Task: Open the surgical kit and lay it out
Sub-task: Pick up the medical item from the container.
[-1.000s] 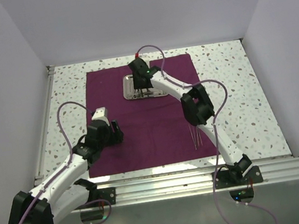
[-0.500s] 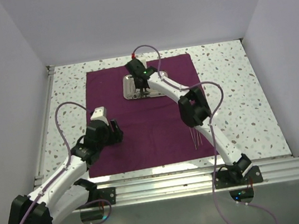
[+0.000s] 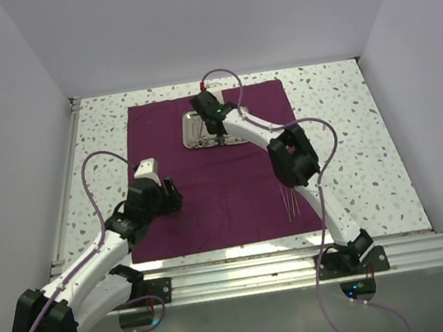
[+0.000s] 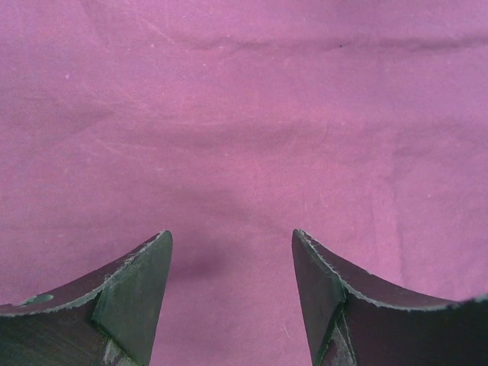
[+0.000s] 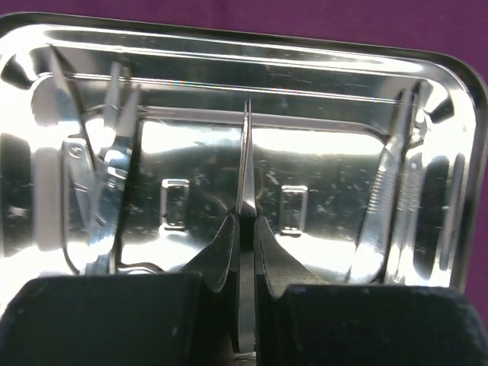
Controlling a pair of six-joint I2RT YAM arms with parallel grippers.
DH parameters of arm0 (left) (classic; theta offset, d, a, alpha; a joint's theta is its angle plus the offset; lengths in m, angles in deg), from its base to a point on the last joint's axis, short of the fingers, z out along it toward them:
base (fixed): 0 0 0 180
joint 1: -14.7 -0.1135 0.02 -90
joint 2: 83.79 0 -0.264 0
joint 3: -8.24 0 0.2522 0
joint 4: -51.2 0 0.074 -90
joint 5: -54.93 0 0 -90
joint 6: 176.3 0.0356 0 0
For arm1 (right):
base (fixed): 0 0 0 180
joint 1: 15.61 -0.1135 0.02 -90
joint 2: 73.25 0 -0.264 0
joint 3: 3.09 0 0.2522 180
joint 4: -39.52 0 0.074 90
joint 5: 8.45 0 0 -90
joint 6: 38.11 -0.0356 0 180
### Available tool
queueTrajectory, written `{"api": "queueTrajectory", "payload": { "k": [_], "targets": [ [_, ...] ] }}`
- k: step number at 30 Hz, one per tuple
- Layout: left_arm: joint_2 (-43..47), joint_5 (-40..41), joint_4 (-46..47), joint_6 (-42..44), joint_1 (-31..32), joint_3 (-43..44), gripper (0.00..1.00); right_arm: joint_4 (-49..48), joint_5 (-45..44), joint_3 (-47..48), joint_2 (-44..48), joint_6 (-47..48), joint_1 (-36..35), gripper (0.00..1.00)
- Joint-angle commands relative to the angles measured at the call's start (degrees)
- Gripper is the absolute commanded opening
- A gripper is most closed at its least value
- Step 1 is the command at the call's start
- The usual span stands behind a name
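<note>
Since half a second ago, the right wrist has shifted slightly to the right above the tray. The left arm has held its pose.

Top view: I see the cloth (image 3: 217, 192) spread flat on the worktop (image 3: 351, 138). The tray (image 3: 192, 134) sits on the cloth's far half, near its middle. The right gripper (image 3: 219, 136) points down into the tray. Two thin instruments (image 3: 291, 204) lie on the cloth near its right front corner, partly hidden by the right arm. The left gripper (image 3: 173, 197) hangs over the cloth's left part, well apart from the tray.

Left wrist view: the left gripper (image 4: 232, 236) stands wide apart with nothing between its fingers. Only bare, lightly creased cloth (image 4: 244, 114) lies below it.

Right wrist view: the right gripper (image 5: 244, 229) is narrowed onto a thin instrument (image 5: 247, 168), which stands edge-on at the centre of the tray (image 5: 229, 42). Both fingers touch it. Scissors (image 5: 107, 175) lie along the tray's left side. A ribbed tool (image 5: 385, 198) lies along its right side. I cannot tell whether the clamped instrument is lifted off the tray floor.
</note>
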Motion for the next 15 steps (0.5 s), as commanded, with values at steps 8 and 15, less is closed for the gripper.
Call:
{"api": "queueTrajectory", "payload": {
  "k": [8, 15],
  "targets": [
    [1.24, -0.28, 1.48, 0.07, 0.35, 0.27, 0.68, -9.09, -5.56, -31.55, 33.44, 4.12, 0.0, 0.0],
    [1.15, -0.37, 1.56, 0.16, 0.35, 0.19, 0.68, -11.13, -4.95, -49.57, 48.68, -0.09, -0.53, 0.0]
  ]
}}
